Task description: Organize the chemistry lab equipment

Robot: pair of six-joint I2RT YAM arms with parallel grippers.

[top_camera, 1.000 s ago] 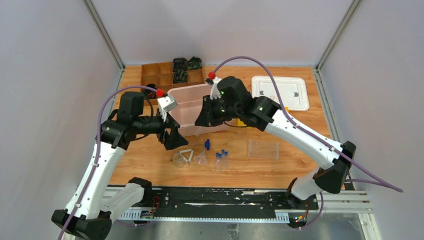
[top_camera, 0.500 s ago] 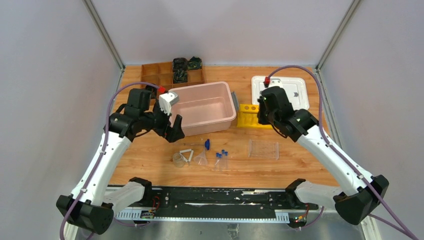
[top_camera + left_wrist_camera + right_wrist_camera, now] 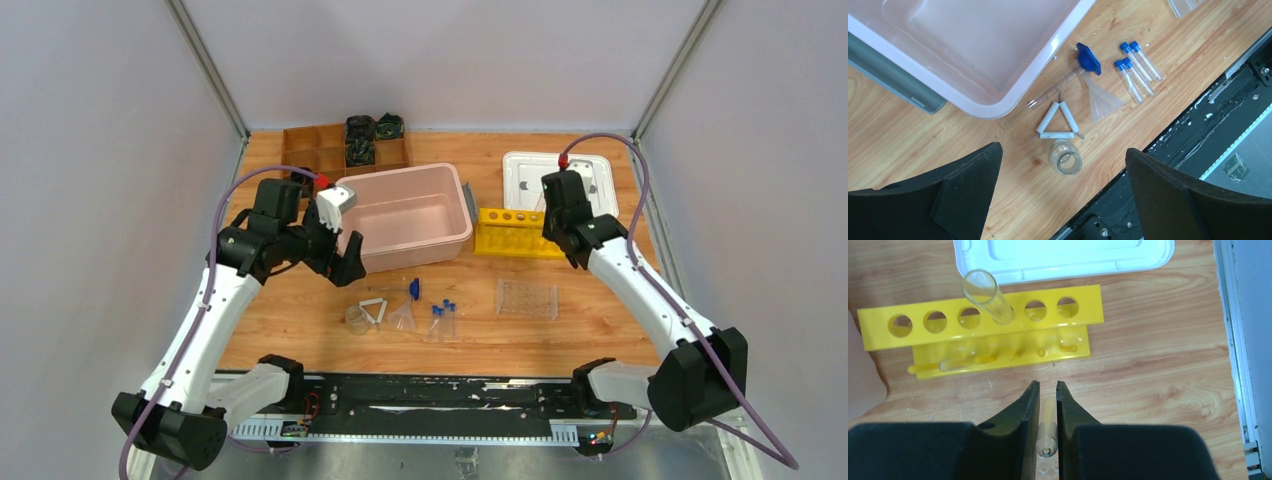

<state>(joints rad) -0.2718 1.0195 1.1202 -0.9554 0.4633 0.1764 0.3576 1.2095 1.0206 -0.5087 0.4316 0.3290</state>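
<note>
The right tool [image 3: 1048,385], pinching a clear tube [image 3: 1046,432], has swung from the pink bin [image 3: 400,210] to the yellow rack [image 3: 1052,315] at two o'clock, likely to slot it in; the left tool [image 3: 1060,152] hangs open.

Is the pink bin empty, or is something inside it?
Empty: the pink bin shows only its bare floor in the top view.

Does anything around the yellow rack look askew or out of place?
One uncapped clear tube in the yellow rack seems to lean toward the white lid instead of standing upright, though the viewing angle may exaggerate it. The right gripper holds a second tube.
</note>
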